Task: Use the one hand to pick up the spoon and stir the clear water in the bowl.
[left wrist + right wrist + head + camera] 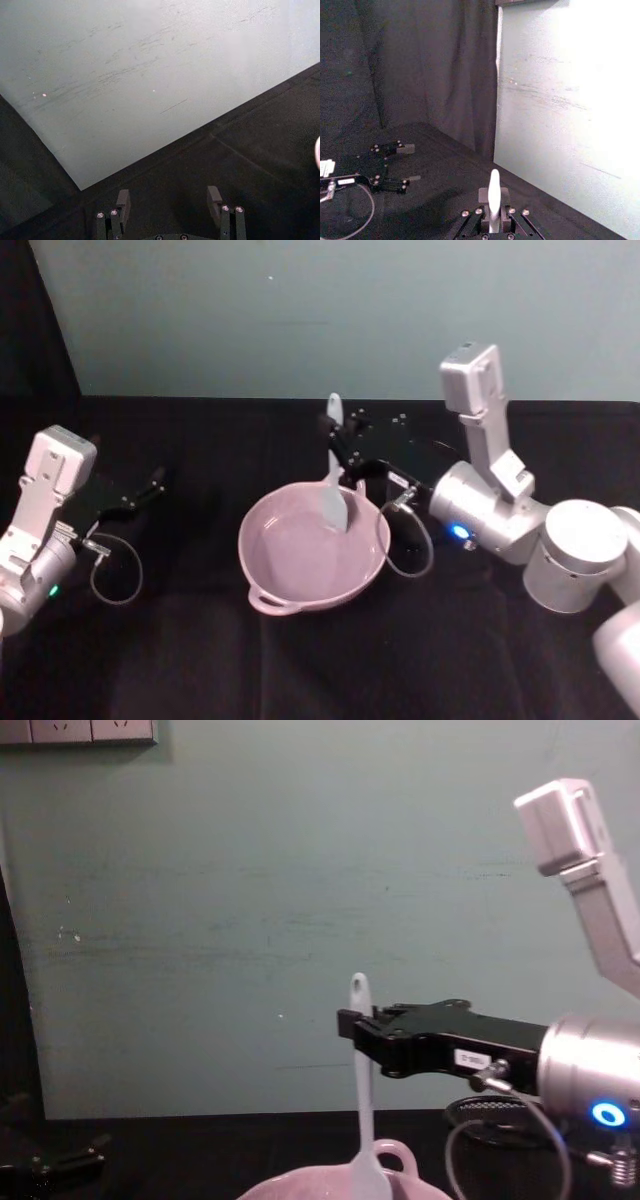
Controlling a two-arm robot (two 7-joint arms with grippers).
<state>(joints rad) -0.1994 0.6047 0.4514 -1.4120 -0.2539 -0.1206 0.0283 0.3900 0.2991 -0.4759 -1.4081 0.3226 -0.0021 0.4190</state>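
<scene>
Spoon [334, 488] upright in right tool [354, 1020], scoop in bowl [262, 592]

Bowl [285, 560]: glossy, smooth, likely plastic. Spoon [335, 502]: smooth white plastic, slight sheen. Right gripper [348, 1022]: matt black casing. Wrist [585, 1070]: smooth silver metal, satin finish. Table cover [190, 660]: matt black cloth. Back wall [200, 920]: matt, faintly scuffed.

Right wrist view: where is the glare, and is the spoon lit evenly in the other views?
Right wrist view: the wall blows out to white over much of it, and the spoon handle glares white against the dark table cover. Chest view: spoon evenly lit, the right gripper a dark silhouette. Head view: faint sheen on the bowl rim.
</scene>
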